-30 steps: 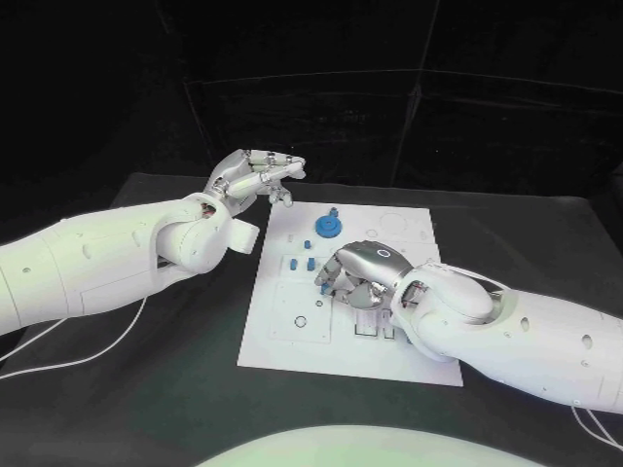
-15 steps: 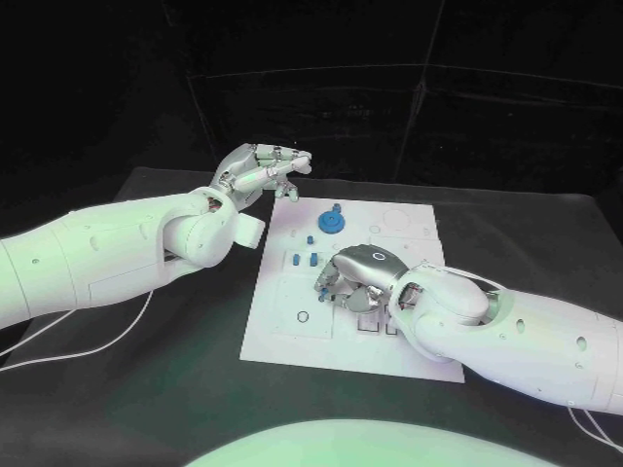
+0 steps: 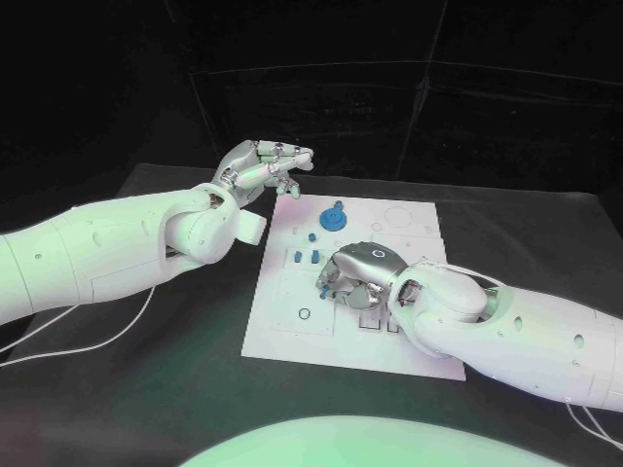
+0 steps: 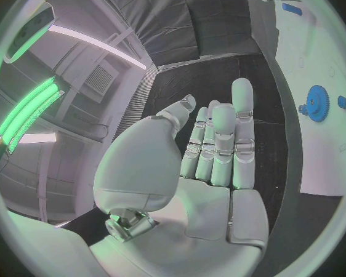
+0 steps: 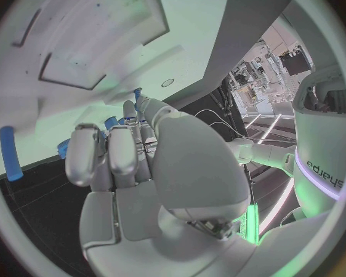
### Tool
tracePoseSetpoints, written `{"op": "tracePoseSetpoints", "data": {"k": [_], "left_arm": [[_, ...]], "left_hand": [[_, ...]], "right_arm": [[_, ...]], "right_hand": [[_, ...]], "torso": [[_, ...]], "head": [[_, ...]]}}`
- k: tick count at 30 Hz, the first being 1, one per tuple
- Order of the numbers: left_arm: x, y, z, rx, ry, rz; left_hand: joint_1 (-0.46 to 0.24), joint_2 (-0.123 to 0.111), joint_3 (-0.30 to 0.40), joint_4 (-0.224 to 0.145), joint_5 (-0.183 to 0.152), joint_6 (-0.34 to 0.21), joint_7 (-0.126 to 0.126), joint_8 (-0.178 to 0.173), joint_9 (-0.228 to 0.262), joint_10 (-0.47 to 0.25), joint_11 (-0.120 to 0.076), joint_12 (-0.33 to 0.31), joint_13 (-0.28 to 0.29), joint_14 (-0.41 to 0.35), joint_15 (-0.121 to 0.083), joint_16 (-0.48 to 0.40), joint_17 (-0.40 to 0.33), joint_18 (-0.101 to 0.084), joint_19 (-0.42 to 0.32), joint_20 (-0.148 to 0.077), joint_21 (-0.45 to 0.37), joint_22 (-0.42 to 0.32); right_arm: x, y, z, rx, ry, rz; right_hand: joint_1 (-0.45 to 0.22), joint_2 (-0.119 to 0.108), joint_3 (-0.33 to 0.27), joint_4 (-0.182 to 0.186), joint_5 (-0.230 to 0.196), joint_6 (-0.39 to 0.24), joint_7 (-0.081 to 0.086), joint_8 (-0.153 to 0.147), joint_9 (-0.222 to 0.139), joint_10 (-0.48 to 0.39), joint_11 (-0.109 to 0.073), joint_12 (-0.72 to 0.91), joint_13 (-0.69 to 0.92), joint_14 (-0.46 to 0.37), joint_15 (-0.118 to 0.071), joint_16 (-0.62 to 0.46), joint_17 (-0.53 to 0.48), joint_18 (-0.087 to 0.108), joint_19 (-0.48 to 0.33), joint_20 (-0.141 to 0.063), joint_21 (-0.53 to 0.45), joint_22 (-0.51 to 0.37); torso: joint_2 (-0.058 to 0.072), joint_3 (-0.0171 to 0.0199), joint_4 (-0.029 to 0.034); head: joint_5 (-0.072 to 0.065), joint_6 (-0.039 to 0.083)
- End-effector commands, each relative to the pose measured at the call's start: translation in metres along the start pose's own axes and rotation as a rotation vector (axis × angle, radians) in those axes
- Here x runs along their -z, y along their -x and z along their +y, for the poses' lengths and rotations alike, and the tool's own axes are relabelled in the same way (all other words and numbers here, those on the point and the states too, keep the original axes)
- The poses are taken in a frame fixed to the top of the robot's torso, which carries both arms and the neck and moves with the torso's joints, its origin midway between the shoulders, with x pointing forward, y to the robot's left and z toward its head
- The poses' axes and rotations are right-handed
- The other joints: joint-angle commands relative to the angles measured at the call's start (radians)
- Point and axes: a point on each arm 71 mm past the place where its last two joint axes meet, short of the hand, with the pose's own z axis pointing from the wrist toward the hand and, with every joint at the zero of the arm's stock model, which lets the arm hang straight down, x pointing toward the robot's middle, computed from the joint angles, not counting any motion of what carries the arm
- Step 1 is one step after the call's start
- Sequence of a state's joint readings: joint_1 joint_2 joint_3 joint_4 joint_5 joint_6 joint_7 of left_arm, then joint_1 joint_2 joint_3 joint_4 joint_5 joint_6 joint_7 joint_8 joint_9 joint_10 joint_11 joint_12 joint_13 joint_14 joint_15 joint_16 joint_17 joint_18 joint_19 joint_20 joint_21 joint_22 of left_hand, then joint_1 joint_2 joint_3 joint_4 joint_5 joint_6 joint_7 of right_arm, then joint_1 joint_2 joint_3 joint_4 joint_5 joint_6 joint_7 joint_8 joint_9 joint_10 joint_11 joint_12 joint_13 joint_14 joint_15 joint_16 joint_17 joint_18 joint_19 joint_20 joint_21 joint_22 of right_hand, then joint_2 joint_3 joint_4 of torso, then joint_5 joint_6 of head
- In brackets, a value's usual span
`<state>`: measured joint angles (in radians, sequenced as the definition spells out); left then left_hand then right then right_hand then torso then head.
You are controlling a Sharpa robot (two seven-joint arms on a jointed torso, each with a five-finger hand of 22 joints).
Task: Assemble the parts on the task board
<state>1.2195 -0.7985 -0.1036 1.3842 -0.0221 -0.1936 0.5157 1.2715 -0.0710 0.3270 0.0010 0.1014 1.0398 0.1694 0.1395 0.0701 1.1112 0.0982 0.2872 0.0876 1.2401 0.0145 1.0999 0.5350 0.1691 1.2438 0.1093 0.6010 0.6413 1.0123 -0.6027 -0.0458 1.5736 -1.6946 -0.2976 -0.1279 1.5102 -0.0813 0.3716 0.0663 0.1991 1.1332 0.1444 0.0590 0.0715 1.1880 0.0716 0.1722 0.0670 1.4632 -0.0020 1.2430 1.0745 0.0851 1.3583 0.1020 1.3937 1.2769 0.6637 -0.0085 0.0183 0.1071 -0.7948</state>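
**Right hand lowered on the board, left hand raised off it**

The right hand is seen palm-down over the middle of the flat white rectangular task board, its fingers curled together; whether anything is held under them cannot be told. Small blue peg-shaped parts lie just beyond its fingertips, and a round blue toothed gear stands farther off. The left hand is held above the board's far corner, fingers extended side by side in the wrist view, nothing in them.

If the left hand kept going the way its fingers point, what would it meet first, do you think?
Probably nothing: the left hand points beyond the task board, over bare black table; depth is unclear.
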Motion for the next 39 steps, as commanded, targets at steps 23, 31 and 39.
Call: {"op": "tracePoseSetpoints", "data": {"k": [23, 31, 39], "left_arm": [[-0.001, 0.001, -0.001, 0.011, -0.001, 0.008], [-0.001, 0.001, 0.0, 0.012, 0.003, 0.009], [0.0, 0.003, 0.0, 0.011, 0.007, 0.007]], "left_hand": [[0.007, -0.002, -0.009, 0.0, 0.003, -0.003, -0.001, 0.003, 0.001, -0.006, -0.004, 0.004, 0.001, -0.007, -0.003, -0.001, -0.003, 0.013, -0.002, 0.002, -0.005, -0.001], [0.007, -0.002, -0.01, 0.0, 0.004, -0.004, -0.001, 0.003, 0.0, -0.008, -0.003, 0.005, 0.002, -0.008, -0.002, -0.002, -0.005, 0.013, -0.002, 0.002, -0.006, -0.002], [0.007, -0.001, -0.011, 0.001, 0.003, -0.005, -0.001, 0.003, 0.0, -0.009, -0.003, 0.005, 0.002, -0.009, -0.002, -0.003, -0.007, 0.013, -0.002, 0.002, -0.006, -0.002]], "right_arm": [[-0.004, -0.005, 0.001, 0.019, -0.012, 0.051], [-0.003, -0.001, 0.0, 0.004, -0.012, 0.002], [0.011, 0.009, -0.003, -0.043, -0.002, -0.091]], "right_hand": [[-0.107, -0.06, -0.037, 0.029, -0.041, -0.1, 0.041, 0.001, -0.008, -0.111, 0.044, -0.06, -0.005, 0.017, 0.028, -0.014, -0.038, -0.001, -0.044, 0.026, -0.037, -0.06], [-0.109, -0.06, -0.07, 0.022, -0.041, -0.142, 0.054, 0.003, -0.006, -0.159, 0.058, -0.06, -0.002, 0.007, 0.039, -0.03, -0.066, 0.008, -0.068, 0.039, -0.063, -0.096], [-0.103, -0.054, -0.088, 0.016, -0.013, -0.155, 0.053, 0.005, -0.005, -0.173, 0.058, -0.046, -0.001, 0.003, 0.04, -0.038, -0.082, 0.01, -0.072, 0.042, -0.07, -0.105]], "torso": [[0.0, -0.0005, -0.0008], [0.0, -0.0003, 0.0004], [-0.002, 0.0005, -0.0017]], "head": [[0.001, -0.005], [0.0, -0.005], [0.0, -0.001]]}}
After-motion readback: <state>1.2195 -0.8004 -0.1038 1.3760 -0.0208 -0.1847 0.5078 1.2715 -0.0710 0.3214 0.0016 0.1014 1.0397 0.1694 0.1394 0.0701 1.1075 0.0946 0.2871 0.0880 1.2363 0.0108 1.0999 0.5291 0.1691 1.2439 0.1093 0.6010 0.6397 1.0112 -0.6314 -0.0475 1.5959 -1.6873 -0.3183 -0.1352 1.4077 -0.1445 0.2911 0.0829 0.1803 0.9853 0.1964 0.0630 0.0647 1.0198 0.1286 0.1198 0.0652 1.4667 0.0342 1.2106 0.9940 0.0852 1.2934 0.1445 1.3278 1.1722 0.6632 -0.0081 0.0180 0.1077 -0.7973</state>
